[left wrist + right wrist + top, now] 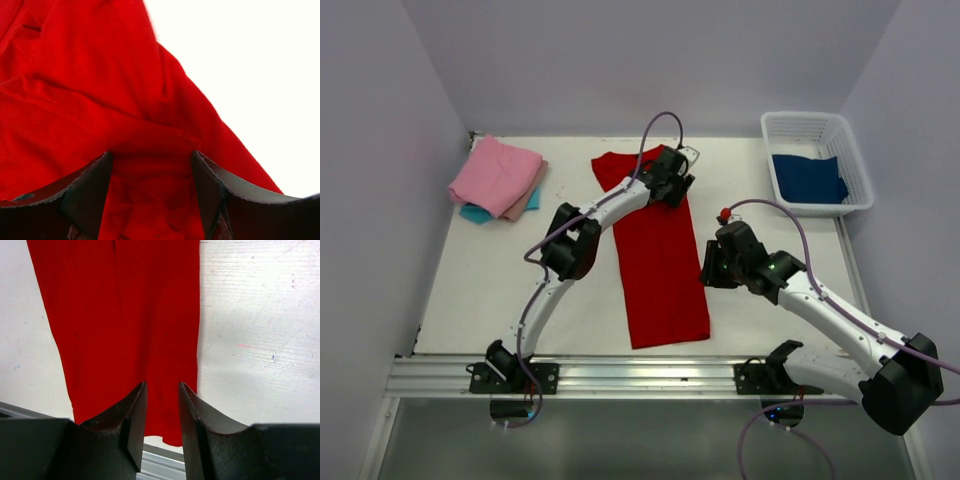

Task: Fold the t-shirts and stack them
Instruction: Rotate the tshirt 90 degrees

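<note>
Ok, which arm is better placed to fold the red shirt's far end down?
Probably the left. Its end effector is over the far end of the folded bright red cloth t-shirt, open jaws straddling bunched fabric. The right end effector is by the shirt's right edge, nearer the hem.

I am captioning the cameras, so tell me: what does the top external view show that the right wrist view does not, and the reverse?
Top external only: a folded pile topped by a pink t-shirt, and a white mesh basket holding a dark blue t-shirt. Right wrist only: the narrow gap of the right gripper, and a faint pink mark. Both: the red t-shirt on the white table.
</note>
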### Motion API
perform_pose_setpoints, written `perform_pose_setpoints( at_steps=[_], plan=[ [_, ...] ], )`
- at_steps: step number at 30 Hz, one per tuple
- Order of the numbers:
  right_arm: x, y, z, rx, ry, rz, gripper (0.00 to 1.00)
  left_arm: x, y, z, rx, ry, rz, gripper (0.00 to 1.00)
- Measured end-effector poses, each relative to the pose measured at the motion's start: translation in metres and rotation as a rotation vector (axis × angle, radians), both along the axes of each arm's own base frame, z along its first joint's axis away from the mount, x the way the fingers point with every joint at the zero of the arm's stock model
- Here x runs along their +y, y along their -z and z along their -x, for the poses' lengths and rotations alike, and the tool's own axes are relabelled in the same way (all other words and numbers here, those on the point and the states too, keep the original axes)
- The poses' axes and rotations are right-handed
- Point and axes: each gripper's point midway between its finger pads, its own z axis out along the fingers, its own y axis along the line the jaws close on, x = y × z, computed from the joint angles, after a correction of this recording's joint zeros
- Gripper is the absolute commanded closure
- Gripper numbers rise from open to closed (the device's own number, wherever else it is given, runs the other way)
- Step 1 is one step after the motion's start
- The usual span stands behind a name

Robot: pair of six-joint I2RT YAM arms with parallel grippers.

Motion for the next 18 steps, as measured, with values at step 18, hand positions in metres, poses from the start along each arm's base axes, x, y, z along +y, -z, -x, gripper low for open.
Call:
perform_pose_setpoints(
  at_steps=[18],
  plan=[
    [-0.006,0.006,0.001,0.003,0.014,0.025,0.67,-0.011,-0.025,0.011,-0.069,0.083,-0.036,0.40]
  ],
)
